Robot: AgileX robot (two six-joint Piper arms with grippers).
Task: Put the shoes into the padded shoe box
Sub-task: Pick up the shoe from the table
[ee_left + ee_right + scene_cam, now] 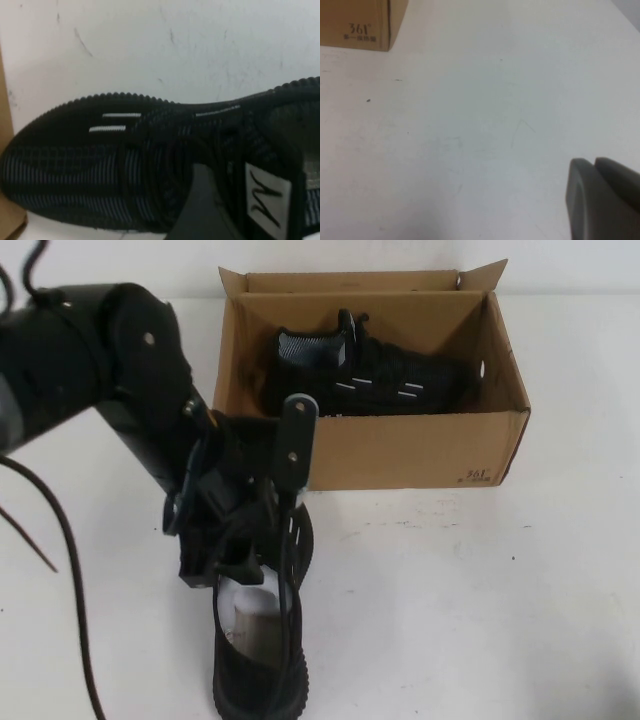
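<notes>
One black knit sneaker lies on its side inside the brown cardboard shoe box at the back of the table. The second sneaker, stuffed with white paper, sits in front of the box with its toe toward it. My left gripper is down on this sneaker's tongue and laces. In the left wrist view one finger presses beside the white tongue label of the sneaker. My right gripper is shut and empty above bare table; it is out of the high view.
The white table extends in front of and right of the box. A dark cable trails along the left side. The box's printed front corner shows in the right wrist view.
</notes>
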